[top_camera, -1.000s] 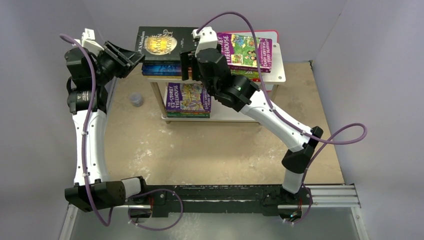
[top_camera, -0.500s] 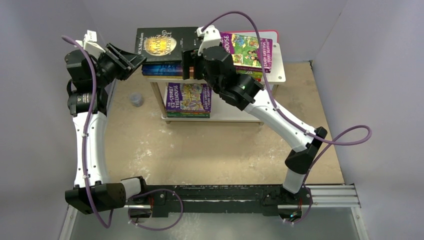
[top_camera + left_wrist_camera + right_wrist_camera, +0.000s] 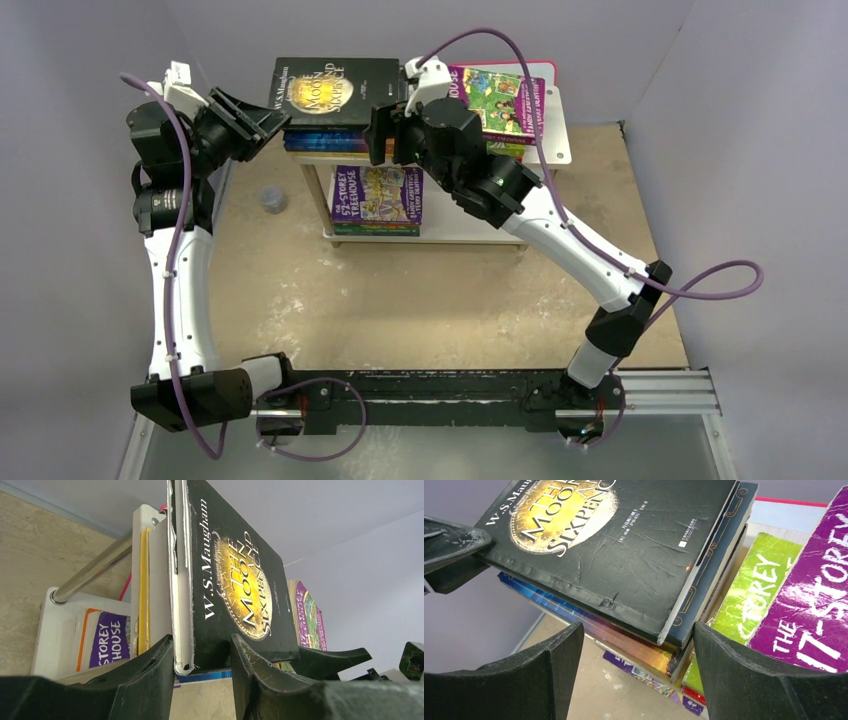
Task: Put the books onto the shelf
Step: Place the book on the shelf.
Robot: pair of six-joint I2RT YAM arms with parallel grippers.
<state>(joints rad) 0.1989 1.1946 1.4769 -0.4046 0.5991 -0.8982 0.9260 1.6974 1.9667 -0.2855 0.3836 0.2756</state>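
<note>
Table (image 3: 430,300): sandy board; small grey object (image 3: 271,199) left of the shelf, too blurred to name.
Shelf (image 3: 556,145): two tiers; much of the top board hidden under books and the right arm.
Lower tier: purple Treehouse book (image 3: 378,195) lying flat on others, their titles unreadable.
Right pincer (image 3: 638,627): spread wide astride the near corner of the top stack, touching nothing.
Left pincer (image 3: 202,647): pinching the left edge of the black book (image 3: 335,90).
Black book: flat atop the top-tier stack, dark blue book (image 3: 719,545) just beneath.
Far right: 17-Storey book (image 3: 500,100) partly covered by the right wrist, green book (image 3: 764,575) under it.
</note>
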